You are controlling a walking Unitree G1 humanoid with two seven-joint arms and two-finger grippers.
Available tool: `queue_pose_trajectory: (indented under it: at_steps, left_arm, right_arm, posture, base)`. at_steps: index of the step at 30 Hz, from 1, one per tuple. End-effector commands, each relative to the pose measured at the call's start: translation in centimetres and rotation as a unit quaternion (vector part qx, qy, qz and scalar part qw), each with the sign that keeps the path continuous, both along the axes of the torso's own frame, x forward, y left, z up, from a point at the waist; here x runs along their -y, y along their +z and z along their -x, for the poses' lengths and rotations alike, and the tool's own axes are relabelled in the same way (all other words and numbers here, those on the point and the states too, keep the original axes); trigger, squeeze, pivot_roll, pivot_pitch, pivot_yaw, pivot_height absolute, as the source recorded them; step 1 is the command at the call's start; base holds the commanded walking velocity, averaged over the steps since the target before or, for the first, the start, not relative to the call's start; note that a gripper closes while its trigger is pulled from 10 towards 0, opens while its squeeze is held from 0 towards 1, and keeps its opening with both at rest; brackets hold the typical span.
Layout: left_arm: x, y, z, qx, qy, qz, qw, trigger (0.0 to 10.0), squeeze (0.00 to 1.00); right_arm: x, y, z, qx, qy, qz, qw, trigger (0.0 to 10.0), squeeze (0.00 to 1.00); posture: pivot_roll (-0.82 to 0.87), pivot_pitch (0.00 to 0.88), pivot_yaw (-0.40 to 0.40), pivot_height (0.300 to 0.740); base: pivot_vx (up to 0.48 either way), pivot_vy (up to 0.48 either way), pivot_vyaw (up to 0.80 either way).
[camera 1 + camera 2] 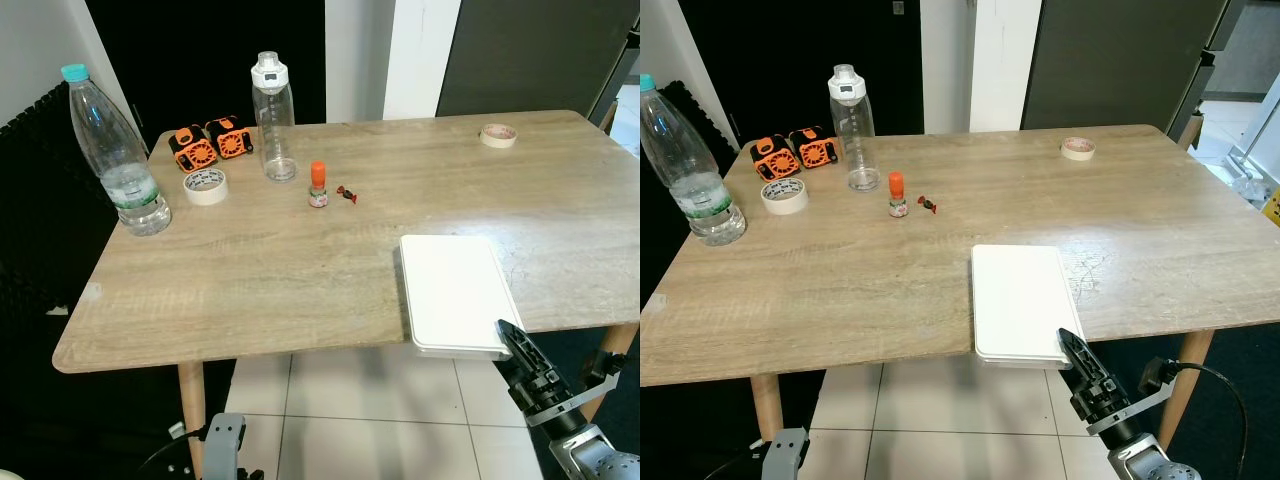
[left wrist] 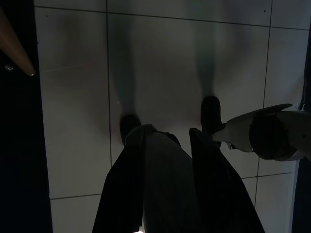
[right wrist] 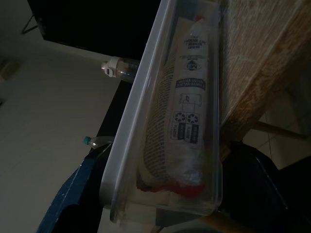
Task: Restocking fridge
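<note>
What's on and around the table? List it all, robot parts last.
table: 1, light wood, centre
container: 1, white lid with clear sides, near edge, packaged food inside
water bottle: 1, clear with teal cap, far left
flask: 1, clear with white lid, back left
tape rolls: 2, cream, one left, one back right
orange gadgets: 2, orange and black, back left
small bottle: 1, orange cap, middle
candy: 1, red, beside small bottle
right hand: black, at the container's near corner
left hand: black, low over floor tiles
</note>
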State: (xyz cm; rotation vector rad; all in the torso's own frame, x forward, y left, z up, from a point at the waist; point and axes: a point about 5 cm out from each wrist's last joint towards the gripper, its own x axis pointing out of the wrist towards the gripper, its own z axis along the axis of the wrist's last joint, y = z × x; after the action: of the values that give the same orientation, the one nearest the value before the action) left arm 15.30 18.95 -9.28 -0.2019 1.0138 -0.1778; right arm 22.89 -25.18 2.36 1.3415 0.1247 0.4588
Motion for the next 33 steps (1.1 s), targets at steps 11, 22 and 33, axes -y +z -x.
queue_pose_trajectory:
  at_steps: [11, 22, 33]
  left_arm:
    - [0.1, -0.1, 0.3, -0.005, -0.008, -0.001, 1.0, 10.0, 0.0]
    - [0.1, -0.1, 0.3, -0.006, -0.008, 0.0, 1.0, 10.0, 0.0]
    - [0.1, -0.2, 0.5, -0.008, -0.007, -0.001, 1.0, 10.0, 0.0]
  right_arm:
    - [-2.0, 2.3, -2.9, 0.064, 0.032, -0.004, 0.997, 10.0, 0.0]
    - [-2.2, 2.4, -3.6, 0.064, 0.023, 0.01, 0.998, 10.0, 0.0]
    - [-2.0, 2.6, -4.3, 0.06, -0.001, 0.015, 0.998, 0.0, 0.0]
  posture:
    - [-0.01, 0.0, 0.003, 0.74]
    - [-0.01, 0.0, 0.003, 0.74]
    - [-0.01, 0.0, 0.002, 0.74]
  base:
    - [0.0, 0.0, 0.0]
    - [0.0, 0.0, 0.0]
    - [0.0, 0.0, 0.0]
